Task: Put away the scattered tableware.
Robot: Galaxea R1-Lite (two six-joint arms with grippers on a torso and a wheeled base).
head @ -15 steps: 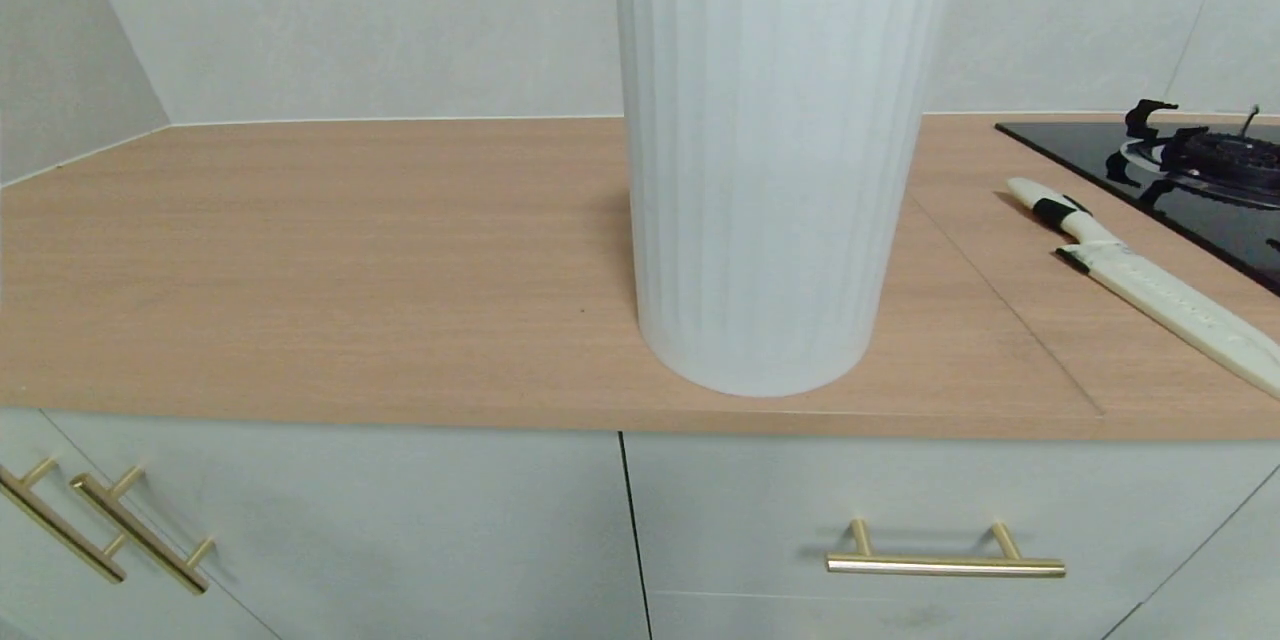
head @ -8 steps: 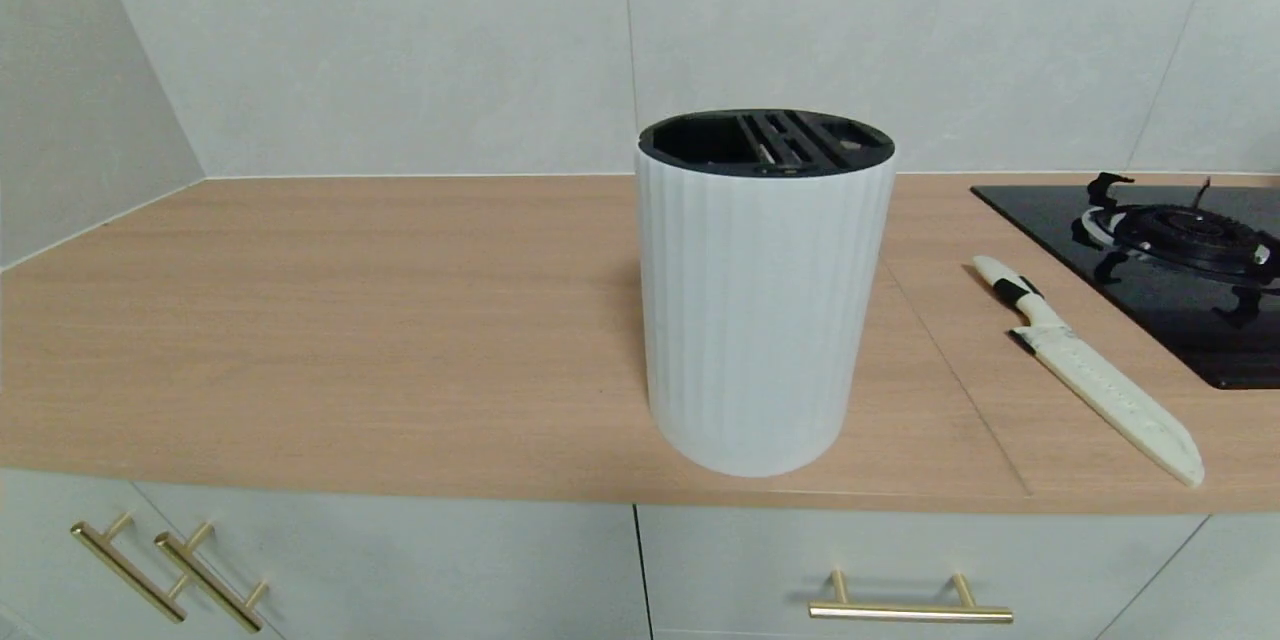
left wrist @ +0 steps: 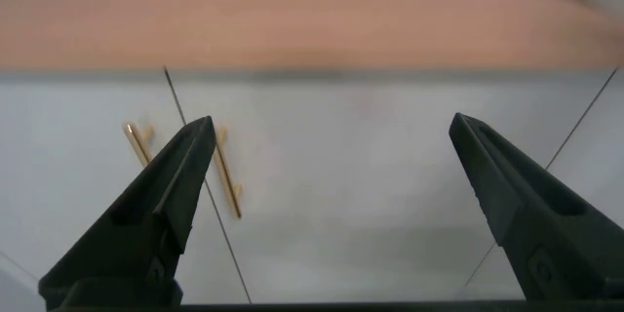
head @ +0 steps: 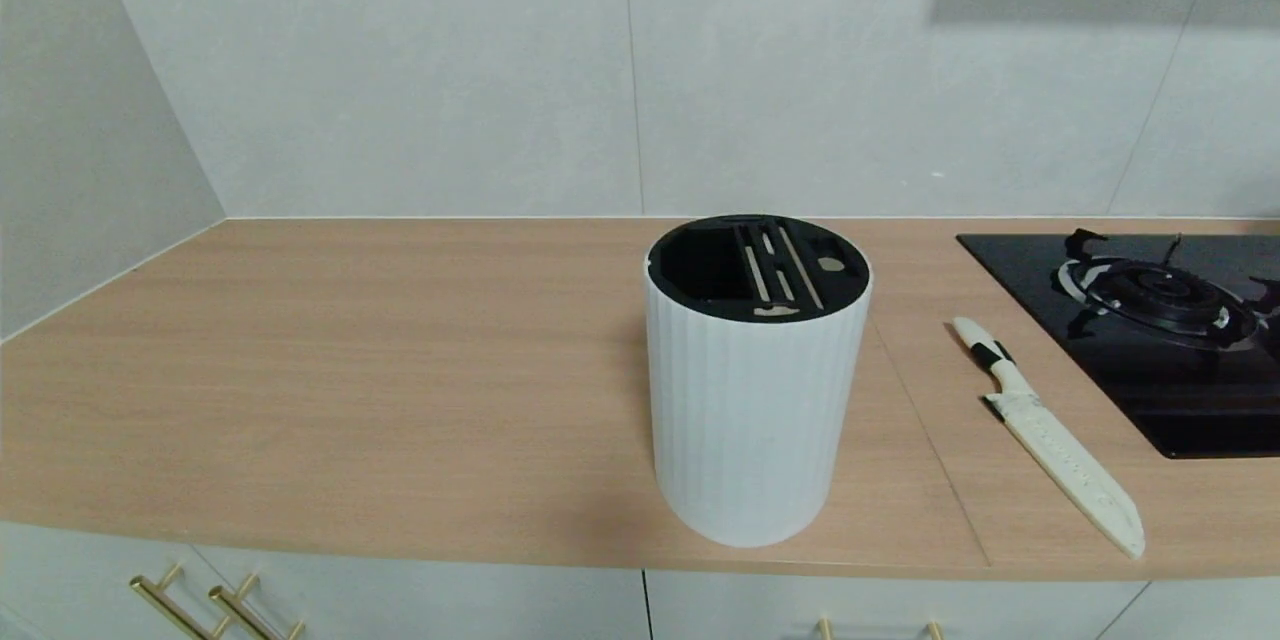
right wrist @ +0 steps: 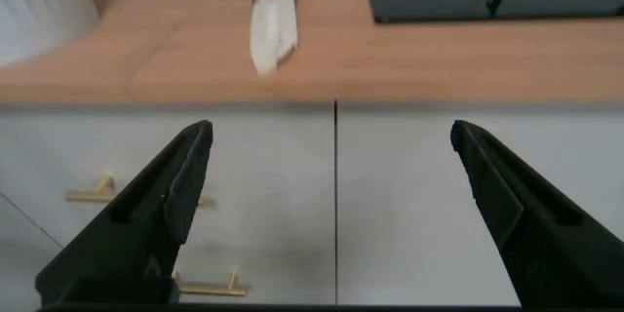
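Note:
A cream-white knife with a black band on its handle lies flat on the wooden counter, blade tip toward the front edge. Left of it stands a tall white ribbed holder with a black slotted top. The knife and a part of the holder also appear in the right wrist view. My right gripper is open, low in front of the cabinet fronts, below the counter edge. My left gripper is open too, facing the cabinet doors under the counter.
A black gas hob with a burner grate sits at the counter's right end, close behind the knife. Tiled walls close the back and left. White cabinet doors with gold handles run below the counter.
The head camera has risen and pulled back: the holder's slotted top and the wall now show, and the cabinet fronts have dropped almost out of the picture. The knife and holder have not moved.

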